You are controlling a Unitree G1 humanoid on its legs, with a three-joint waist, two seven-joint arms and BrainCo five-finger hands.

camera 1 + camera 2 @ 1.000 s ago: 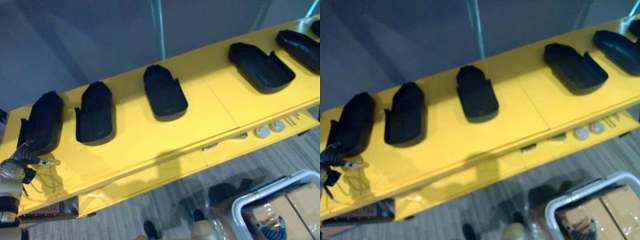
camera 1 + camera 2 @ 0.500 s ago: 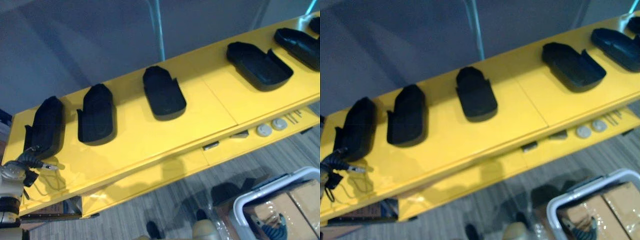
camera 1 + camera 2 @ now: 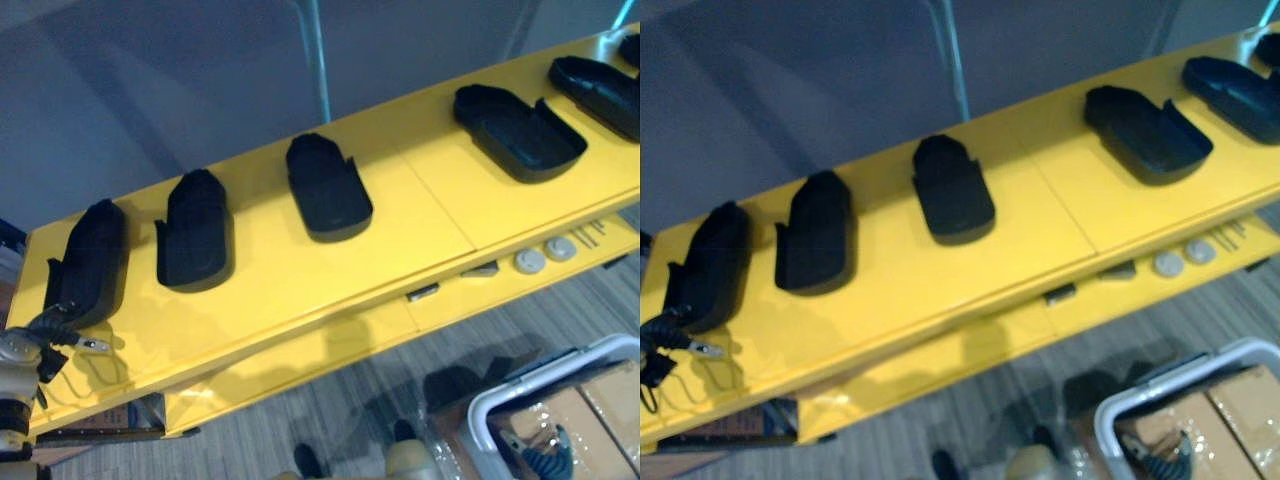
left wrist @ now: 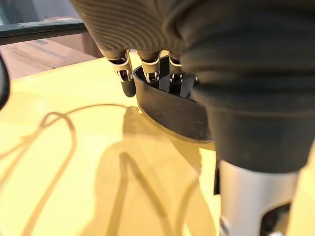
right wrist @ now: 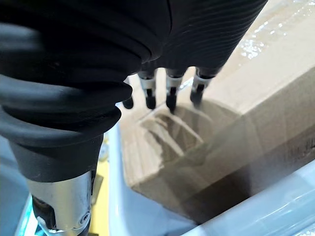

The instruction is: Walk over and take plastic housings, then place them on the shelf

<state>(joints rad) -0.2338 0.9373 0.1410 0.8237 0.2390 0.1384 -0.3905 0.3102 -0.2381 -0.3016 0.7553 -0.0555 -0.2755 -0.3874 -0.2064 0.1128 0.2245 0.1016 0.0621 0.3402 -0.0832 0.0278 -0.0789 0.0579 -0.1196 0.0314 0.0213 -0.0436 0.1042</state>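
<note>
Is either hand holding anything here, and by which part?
Left hand is at the rim of a black housing resting on the yellow shelf; a grip cannot be told. Right hand holds nothing, open above a cardboard box.

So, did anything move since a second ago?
The left hand moved slightly, and the camera shifted a little. The black plastic housings stay in their row on the yellow shelf, and the left hand stays by the leftmost housing.

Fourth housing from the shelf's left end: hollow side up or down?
Hollow side up: the plastic housing shows a raised rim around an open cavity, flat on the yellow shelf.
</note>
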